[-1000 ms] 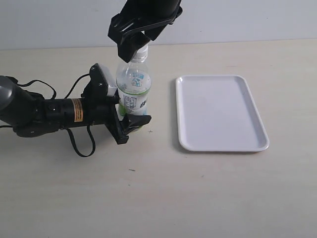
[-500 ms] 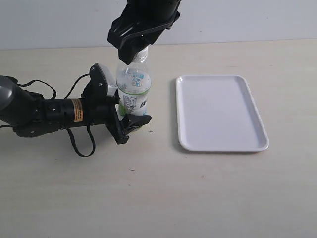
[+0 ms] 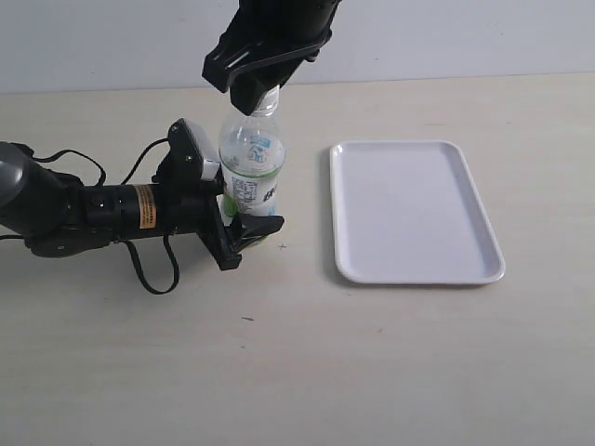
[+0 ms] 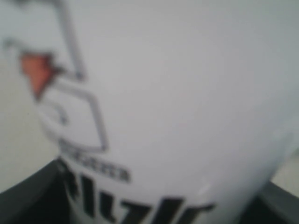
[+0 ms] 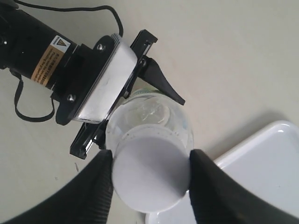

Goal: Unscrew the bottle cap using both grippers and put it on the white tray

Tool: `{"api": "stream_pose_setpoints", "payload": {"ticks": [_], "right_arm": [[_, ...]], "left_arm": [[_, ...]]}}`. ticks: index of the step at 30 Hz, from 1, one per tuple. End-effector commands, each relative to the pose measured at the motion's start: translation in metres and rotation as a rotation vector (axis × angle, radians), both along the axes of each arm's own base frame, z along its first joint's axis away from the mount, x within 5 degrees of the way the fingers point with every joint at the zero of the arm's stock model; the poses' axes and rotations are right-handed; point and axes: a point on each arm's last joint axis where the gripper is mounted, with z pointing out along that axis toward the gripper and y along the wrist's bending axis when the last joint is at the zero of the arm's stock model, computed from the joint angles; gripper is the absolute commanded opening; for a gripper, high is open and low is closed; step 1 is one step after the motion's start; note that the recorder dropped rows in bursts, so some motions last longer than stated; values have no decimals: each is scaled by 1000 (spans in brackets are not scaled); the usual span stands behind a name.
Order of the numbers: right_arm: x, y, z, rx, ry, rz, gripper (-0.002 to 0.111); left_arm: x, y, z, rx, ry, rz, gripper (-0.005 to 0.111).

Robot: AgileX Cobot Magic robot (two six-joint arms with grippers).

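We find the cap on the bottle, left gripper clamping the body, right gripper pinching the cap. Unscrewing and tray placement outstanding.

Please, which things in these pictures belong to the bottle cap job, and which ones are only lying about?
Belong to the job: bottle, bottle cap, white tray, left tool, right tool.
Only there: table, black cable of the left arm.
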Motion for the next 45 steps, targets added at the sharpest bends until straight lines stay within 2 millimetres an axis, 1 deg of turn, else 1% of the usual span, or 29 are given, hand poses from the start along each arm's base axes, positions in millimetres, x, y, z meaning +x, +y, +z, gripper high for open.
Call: {"api": "stream_pose_setpoints", "payload": {"ticks": [1, 4, 9, 12, 21, 27, 45], "right_arm": [[1, -1, 1, -1, -8, 0, 20], [1, -1, 1, -12, -20, 35, -1], [1, -1, 1, -23, -36, 75, 0], [1, -1, 1, -40, -54, 129, 0], [1, 0, 1, -133, -154, 425, 0], [1, 0, 1, -213, -237, 674, 0], [1, 0, 1, -414, -442, 1298, 0]], "left_arm": [[0, -1, 3, -6, -5, -2, 0], [0, -1, 3, -6, -5, -2, 0], [0, -1, 3, -6, -5, -2, 0], [0, -1, 3, -7, -5, -3, 0], [0, -1, 4, -10, -6, -3, 0], [0, -1, 4, -10, -6, -3, 0], [0, -1, 4, -10, -4, -1, 0]]}}
